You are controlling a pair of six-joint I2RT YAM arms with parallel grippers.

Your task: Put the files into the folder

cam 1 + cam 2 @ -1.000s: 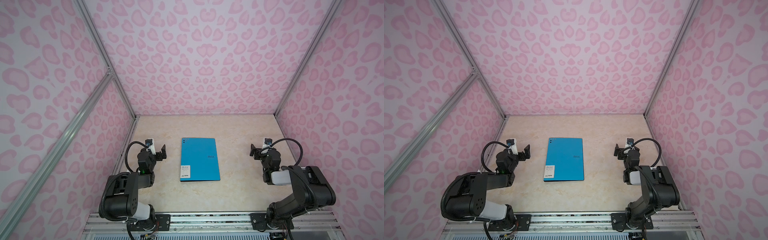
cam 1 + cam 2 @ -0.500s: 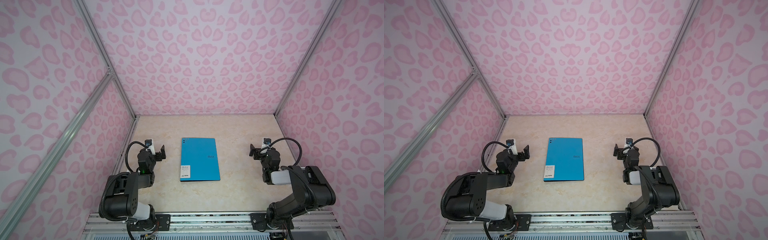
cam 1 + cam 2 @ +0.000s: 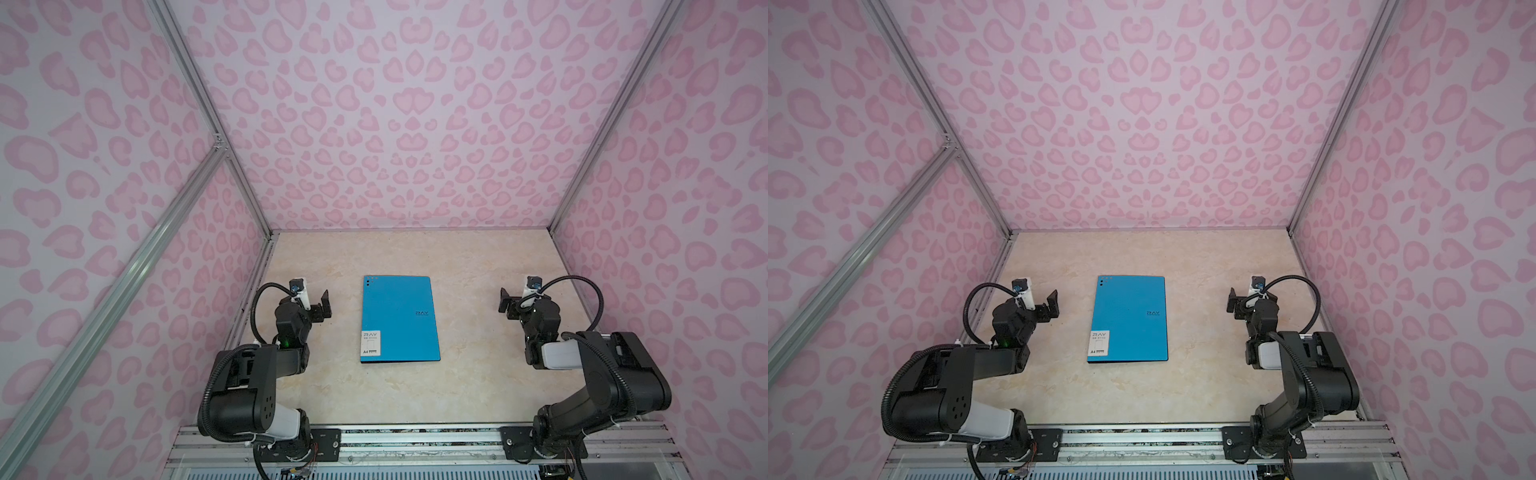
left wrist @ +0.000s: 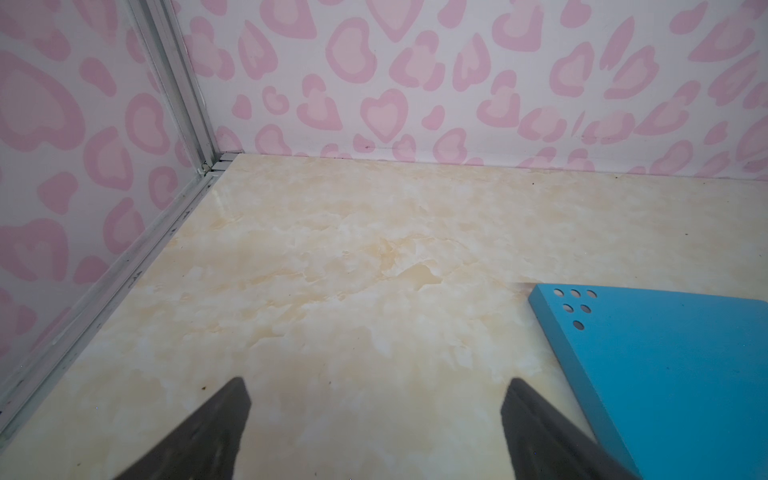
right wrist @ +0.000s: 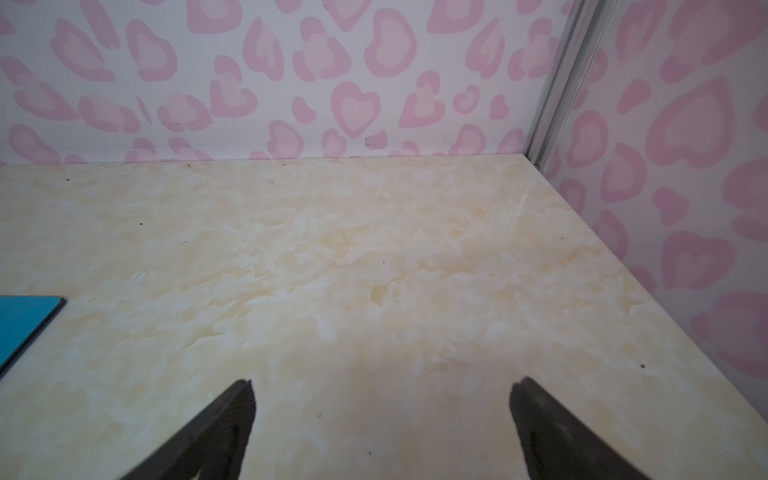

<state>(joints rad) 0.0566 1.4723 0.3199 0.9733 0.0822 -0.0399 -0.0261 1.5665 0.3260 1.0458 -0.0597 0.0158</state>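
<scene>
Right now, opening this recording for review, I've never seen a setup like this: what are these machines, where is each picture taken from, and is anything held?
Two black robot arms, the left arm and the right arm, stand at the near edge of a marble-look table. Two pictures look down from overhead, side by side. The other two come from a camera on each wrist, looking past its gripper. A closed blue folder lies flat between the arms. No loose papers show. The left gripper and right gripper are open and empty.
</scene>
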